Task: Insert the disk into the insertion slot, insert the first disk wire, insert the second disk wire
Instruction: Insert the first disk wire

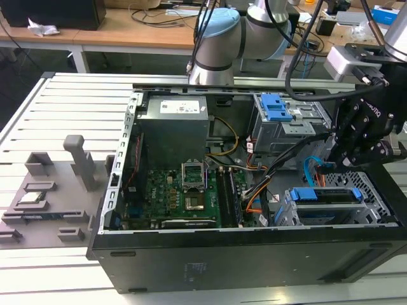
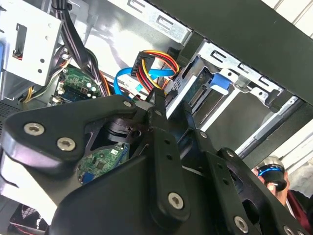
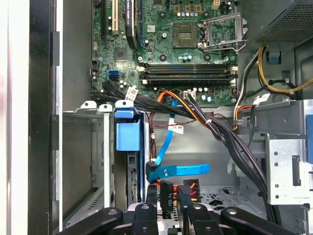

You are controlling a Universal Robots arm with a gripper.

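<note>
Disk (image 1: 322, 196) in insertion slot (image 1: 376, 204), end effector (image 1: 348, 157) near

Silver arm (image 1: 215, 54) with pale-blue joint caps (image 1: 219, 28), black screw-studded tool (image 3: 167, 208).

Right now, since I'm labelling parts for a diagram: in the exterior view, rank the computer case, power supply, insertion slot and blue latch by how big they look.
1. computer case
2. power supply and insertion slot: these look about alike, so they are left unranked
3. blue latch

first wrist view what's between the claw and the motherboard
In the first wrist view: a black power plug and a blue flat cable just off the claw, then a black wire bundle before the motherboard.
</note>
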